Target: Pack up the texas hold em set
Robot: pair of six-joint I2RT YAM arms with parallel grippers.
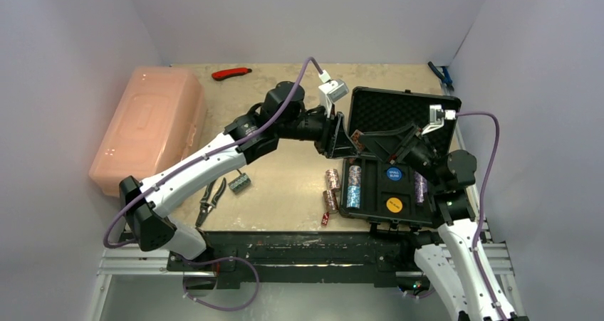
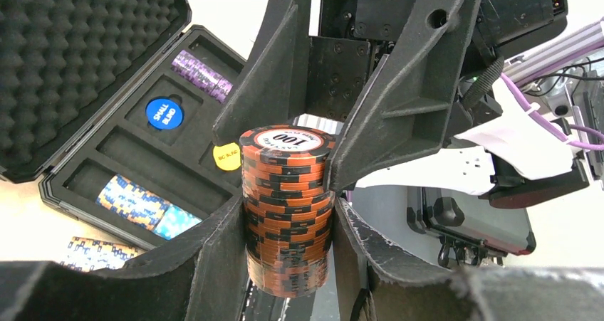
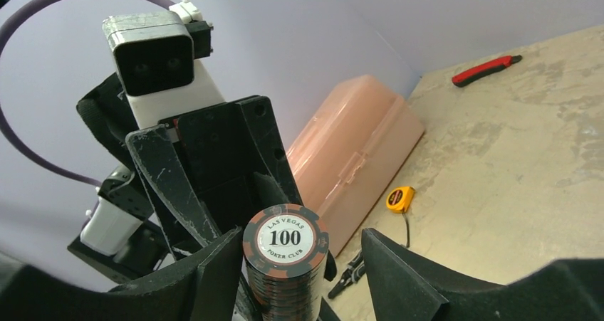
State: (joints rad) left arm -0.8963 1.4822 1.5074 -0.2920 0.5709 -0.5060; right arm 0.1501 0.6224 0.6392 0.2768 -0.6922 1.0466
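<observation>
My left gripper (image 2: 288,221) is shut on a stack of orange-and-black poker chips (image 2: 287,207), held in the air over the left edge of the open black case (image 1: 370,193). My right gripper (image 3: 299,264) faces it, open around the stack's "100" end (image 3: 285,243). Its left finger is against the chips and its right finger (image 3: 399,278) stands apart. The case tray holds a blue stack (image 1: 353,187), a purple stack (image 1: 420,187), a blue disc (image 1: 394,173) and a yellow disc (image 1: 394,205). Loose chip stacks (image 1: 331,189) and a red die (image 1: 325,219) lie left of the case.
A large pink plastic box (image 1: 149,125) sits at the far left. A red utility knife (image 1: 231,72) lies at the back, pliers (image 1: 211,200) and a small grey part (image 1: 239,183) near the left arm, and a yellow tape measure (image 3: 401,198) by the box. The foam-lined lid (image 1: 399,111) stands open.
</observation>
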